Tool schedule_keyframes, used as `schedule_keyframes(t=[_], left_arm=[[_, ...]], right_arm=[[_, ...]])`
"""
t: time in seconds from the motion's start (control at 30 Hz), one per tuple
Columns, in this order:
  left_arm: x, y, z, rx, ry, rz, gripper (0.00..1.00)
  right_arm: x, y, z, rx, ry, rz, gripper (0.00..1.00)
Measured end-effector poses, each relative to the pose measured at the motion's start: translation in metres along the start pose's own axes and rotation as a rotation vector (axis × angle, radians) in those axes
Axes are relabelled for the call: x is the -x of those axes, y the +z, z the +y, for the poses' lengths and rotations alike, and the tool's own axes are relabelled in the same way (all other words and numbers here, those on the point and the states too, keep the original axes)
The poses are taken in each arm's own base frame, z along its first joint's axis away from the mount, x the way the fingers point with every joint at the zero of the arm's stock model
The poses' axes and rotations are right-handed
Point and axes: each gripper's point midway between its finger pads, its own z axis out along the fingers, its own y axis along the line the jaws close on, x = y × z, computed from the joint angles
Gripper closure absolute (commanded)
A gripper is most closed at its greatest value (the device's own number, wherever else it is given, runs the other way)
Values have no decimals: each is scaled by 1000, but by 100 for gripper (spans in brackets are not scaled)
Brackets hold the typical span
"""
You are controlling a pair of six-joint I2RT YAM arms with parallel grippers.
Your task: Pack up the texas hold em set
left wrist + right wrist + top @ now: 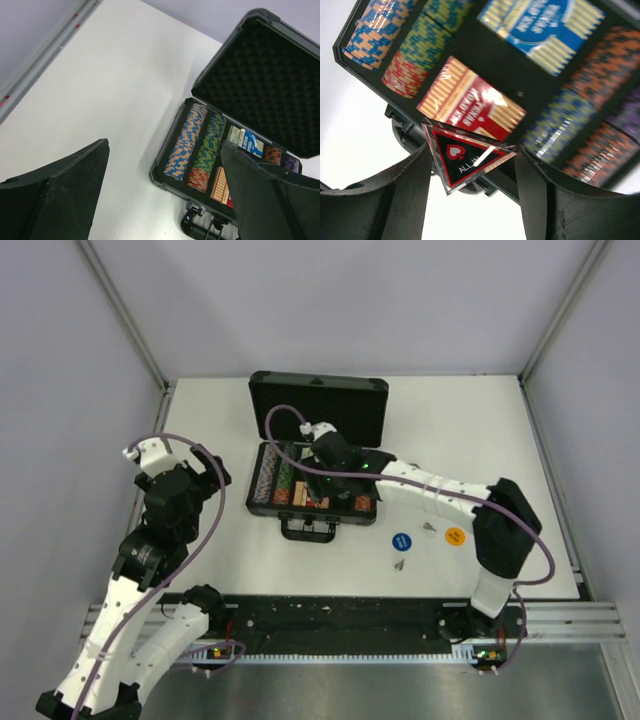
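Observation:
The black hard case (318, 405) lies open at the table's middle, lid tilted back, handle (308, 531) toward me. Rows of multicoloured chips (187, 142) fill it, with a blue card box (545, 22) and a red card box (470, 102) between them. My right gripper (472, 155) is shut on the red triangle (467, 157), a clear plaque marked ALL IN, and holds it above the case's front part (322, 485). My left gripper (165, 145) is open and empty, hovering left of the case (215, 472).
A blue round button (401, 541) and an orange round button (455, 536) lie on the white table right of the handle. Two small grey pieces (429, 527) (400, 564) lie near them. Grey walls and rails bound the table.

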Motion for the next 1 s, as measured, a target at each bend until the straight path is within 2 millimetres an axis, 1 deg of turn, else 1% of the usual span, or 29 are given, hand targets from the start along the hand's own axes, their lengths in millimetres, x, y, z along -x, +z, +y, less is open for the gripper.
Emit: schedule_keyframes(t=[0.07, 0.13, 0.2, 0.3, 0.47, 0.57, 0.73, 0.9, 1.0], left_arm=[[5, -6, 9, 33, -18, -24, 1], [7, -10, 17, 59, -28, -39, 1], [10, -14, 23, 77, -40, -54, 1], [9, -17, 29, 100, -46, -56, 1], [6, -22, 39, 135, -49, -56, 1], [6, -24, 44, 147, -52, -63, 1], [7, -27, 49, 169, -49, -69, 1], [7, -27, 53, 186, -44, -73, 1], [7, -27, 53, 187, -44, -75, 1]], right_arm=[[-5, 16, 17, 1, -25, 19, 44], [-11, 29, 28, -2, -51, 36, 44], [-12, 42, 37, -2, -73, 46, 44], [-12, 52, 41, -5, -118, 50, 43], [-7, 55, 34, -18, -236, 40, 40], [-4, 55, 34, -1, -323, 36, 38], [-6, 54, 38, 70, -490, 51, 35], [-8, 55, 34, 122, -589, 70, 32], [-8, 56, 27, 135, -633, 84, 31]])
